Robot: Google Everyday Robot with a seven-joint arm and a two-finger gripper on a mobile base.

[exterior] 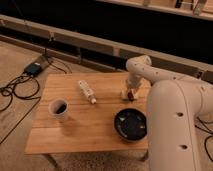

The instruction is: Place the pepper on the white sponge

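Observation:
My gripper (129, 93) reaches down at the far right of the wooden table (80, 125), at the end of the white arm. A small dark-red pepper (131, 94) shows at its tip. An off-white sponge (125, 93) lies right under and beside it, partly hidden by the gripper. I cannot tell whether the pepper rests on the sponge or is held just above it.
A white bottle (87, 91) lies on its side mid-table. A white cup (59, 109) with dark contents stands at the left. A black bowl (130, 124) sits at the front right. My bulky white arm (175, 125) covers the table's right edge. Cables and a power box (33, 68) lie on the floor at left.

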